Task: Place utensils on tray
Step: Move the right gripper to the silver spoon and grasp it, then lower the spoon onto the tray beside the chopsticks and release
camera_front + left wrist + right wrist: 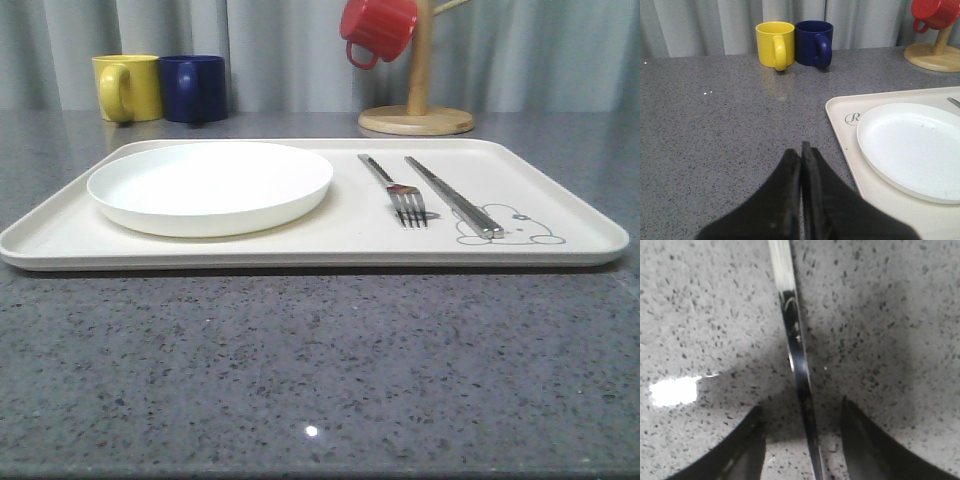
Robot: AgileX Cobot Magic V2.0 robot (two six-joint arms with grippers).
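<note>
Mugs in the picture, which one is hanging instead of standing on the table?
The red mug, hooked on the wooden mug tree; the yellow mug and blue mug stand on the table.

You see a round white plate lying flat, well apart from a yellow mug and a dark blue mug that stand upright side by side, touching or nearly so, at the far edge of the grey speckled table. A red mug hangs on a wooden mug tree before pale curtains.
</note>
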